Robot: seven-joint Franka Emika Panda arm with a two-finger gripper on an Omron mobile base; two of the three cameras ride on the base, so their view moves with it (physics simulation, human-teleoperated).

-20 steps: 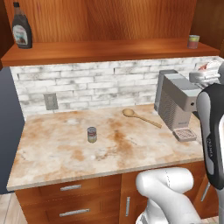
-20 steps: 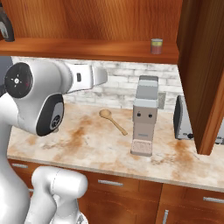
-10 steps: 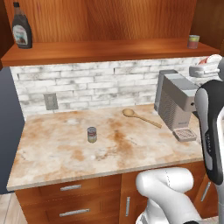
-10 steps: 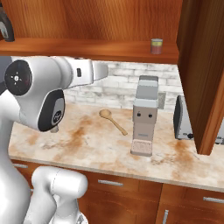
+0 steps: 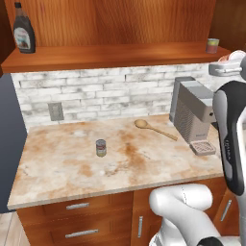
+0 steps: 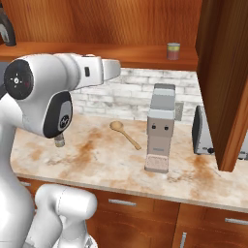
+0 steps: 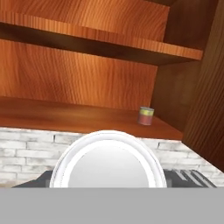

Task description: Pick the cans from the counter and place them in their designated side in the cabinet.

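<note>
Three cans are in sight. The red can (image 7: 109, 166) sits in the gripper (image 5: 226, 67), raised at the right end of the cabinet (image 5: 125, 19), about level with its shelf (image 5: 115, 56). In the hand view the can's silver top lies between the two dark fingertips (image 7: 44, 179), which stand partly closed against its sides. In the left base view a bit of red and white shows above the grey hand.

The olive can (image 5: 101, 147) stands upright and alone on the counter (image 5: 53, 173), left of centre and well apart from everything else. In the right base view it is half hidden behind the arm.

The third, a red and yellow can (image 5: 212, 45), stands upright near the right end of the shelf, close to the gripper.

One syrup bottle (image 5: 24, 33) stands at the shelf's left end. On the counter lie one wooden spoon (image 5: 153, 129) and, just beside its handle, one coffee machine (image 5: 194, 113). One toaster (image 6: 203, 131) sits further right. One outlet (image 5: 55, 111) is set in the brick wall.
</note>
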